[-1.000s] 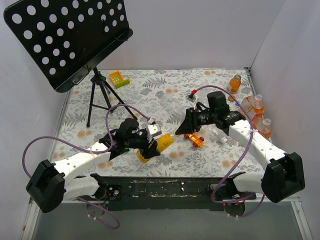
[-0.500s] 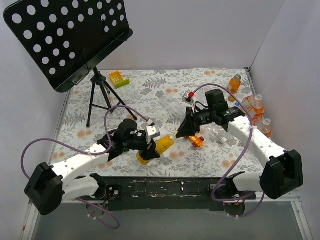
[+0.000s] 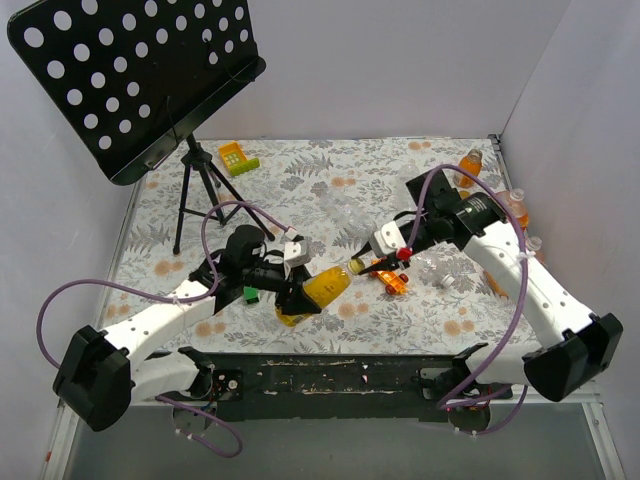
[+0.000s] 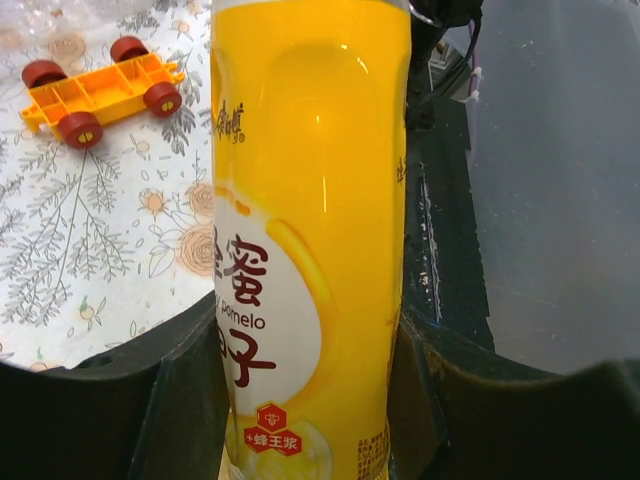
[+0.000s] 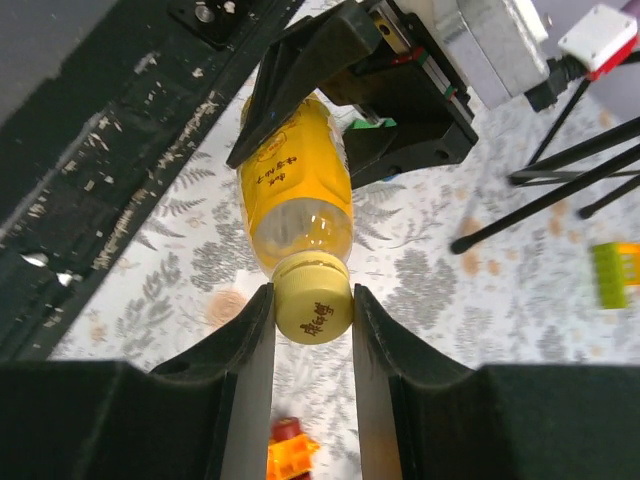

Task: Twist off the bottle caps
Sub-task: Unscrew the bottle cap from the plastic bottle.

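Observation:
My left gripper (image 3: 296, 296) is shut on the body of a yellow drink bottle (image 3: 323, 286) and holds it tilted off the table, neck pointing right. In the left wrist view the bottle (image 4: 310, 180) fills the gap between my left gripper's jaws (image 4: 310, 400). The bottle's yellow cap (image 3: 353, 267) sits between the fingers of my right gripper (image 3: 360, 264). In the right wrist view my right gripper (image 5: 312, 292) is shut on the cap (image 5: 313, 310), both fingers touching its sides.
An orange toy car (image 3: 391, 280) lies just below the right gripper. A clear bottle (image 3: 438, 268) lies beside it. Orange bottles (image 3: 512, 210) stand along the right wall and one (image 3: 470, 166) at the back. A music stand (image 3: 140, 75) and a green-yellow block (image 3: 237, 157) are at the back left.
The left gripper lifted and tilted the bottle toward the right. The right arm swung and turned its wrist, and its fingers now close on the cap.

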Controlling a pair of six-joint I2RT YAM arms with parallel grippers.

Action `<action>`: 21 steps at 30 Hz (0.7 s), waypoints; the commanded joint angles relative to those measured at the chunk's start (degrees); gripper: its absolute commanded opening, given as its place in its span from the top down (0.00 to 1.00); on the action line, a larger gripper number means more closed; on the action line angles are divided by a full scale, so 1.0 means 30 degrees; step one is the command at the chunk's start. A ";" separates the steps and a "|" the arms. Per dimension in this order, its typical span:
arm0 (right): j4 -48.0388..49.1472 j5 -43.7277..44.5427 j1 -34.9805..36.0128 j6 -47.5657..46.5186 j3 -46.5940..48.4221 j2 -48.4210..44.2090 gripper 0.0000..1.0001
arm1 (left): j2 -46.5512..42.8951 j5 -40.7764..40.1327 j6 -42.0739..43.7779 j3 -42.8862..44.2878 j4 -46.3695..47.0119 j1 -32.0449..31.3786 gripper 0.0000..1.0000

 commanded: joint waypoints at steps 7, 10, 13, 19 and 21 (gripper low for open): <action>0.0307 0.3452 -0.0593 -0.5111 -0.0452 -0.2156 0.99 | -0.0574 0.1567 0.2565 0.0814 -0.2956 0.0227 1.00; -0.0072 0.3248 -0.0564 -0.5869 -0.0774 -0.2244 0.99 | -0.0310 0.1534 0.3064 0.1048 -0.3602 0.0227 1.00; -0.0161 0.2839 -0.0505 -0.6165 -0.1009 -0.2274 0.99 | 0.0070 0.2148 0.3124 0.1078 -0.3662 0.0227 1.00; 0.0450 0.2516 -0.0242 -0.5264 -0.1858 -0.2244 0.99 | 0.0950 0.1509 0.3272 0.1312 -0.3780 0.0198 1.00; 0.1357 0.2165 -0.0271 -0.4327 -0.2413 -0.2244 0.99 | 0.0863 0.0487 0.3009 0.1254 -0.3372 0.0227 1.00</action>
